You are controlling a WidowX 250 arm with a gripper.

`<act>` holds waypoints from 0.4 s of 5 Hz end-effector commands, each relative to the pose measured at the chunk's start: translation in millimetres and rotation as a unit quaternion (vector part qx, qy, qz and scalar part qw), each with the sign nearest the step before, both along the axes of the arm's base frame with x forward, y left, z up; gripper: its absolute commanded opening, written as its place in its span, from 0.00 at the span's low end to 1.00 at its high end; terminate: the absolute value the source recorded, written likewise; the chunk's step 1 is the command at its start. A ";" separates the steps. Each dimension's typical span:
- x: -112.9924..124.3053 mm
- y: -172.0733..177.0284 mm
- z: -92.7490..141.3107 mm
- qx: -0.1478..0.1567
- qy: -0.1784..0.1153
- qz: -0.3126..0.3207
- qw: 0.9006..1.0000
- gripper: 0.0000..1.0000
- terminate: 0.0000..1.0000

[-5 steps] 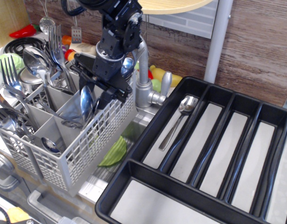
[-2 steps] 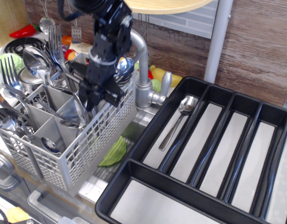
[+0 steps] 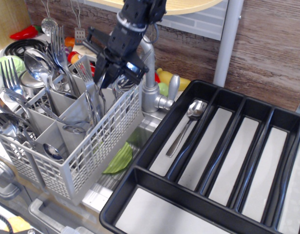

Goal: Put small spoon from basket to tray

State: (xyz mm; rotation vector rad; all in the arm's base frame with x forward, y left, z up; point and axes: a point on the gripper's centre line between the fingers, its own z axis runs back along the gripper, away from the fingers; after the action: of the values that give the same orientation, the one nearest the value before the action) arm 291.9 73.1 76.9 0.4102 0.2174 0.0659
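Observation:
The pale grey mesh basket (image 3: 86, 158) stands at the left with several compartments of cutlery. My black gripper (image 3: 105, 78) hangs over its right rear compartment. Its fingers seem closed on the small spoon (image 3: 90, 92), a thin steel spoon raised bowl-up with its handle end still down inside the compartment. The exact grip point is hidden behind the fingers. The black tray (image 3: 155, 141) with long grey-bottomed compartments fills the right and front. A steel spoon with a broader handle (image 3: 188, 122) lies in its leftmost long compartment.
Forks and large spoons (image 3: 40, 63) stand in the basket's left compartments. A steel faucet (image 3: 150, 92) rises between basket and tray, close behind the gripper. A green leaf-like item (image 3: 120, 158) lies in the gap below. Toy fruit sits at the back wall.
The gripper dipped into the basket's right compartment, then rose almost straight up. The small spoon has come up with it, its bowl now above the basket rim.

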 end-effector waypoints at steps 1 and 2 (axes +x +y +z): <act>6.1 -27.4 64.2 -0.002 0.017 0.031 0.999 0.00 0.00; 2.9 -47.0 71.9 -0.031 0.057 0.081 0.995 0.00 0.00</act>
State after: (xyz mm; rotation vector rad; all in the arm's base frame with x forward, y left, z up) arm 294.4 17.9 137.3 0.3071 0.4503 0.2092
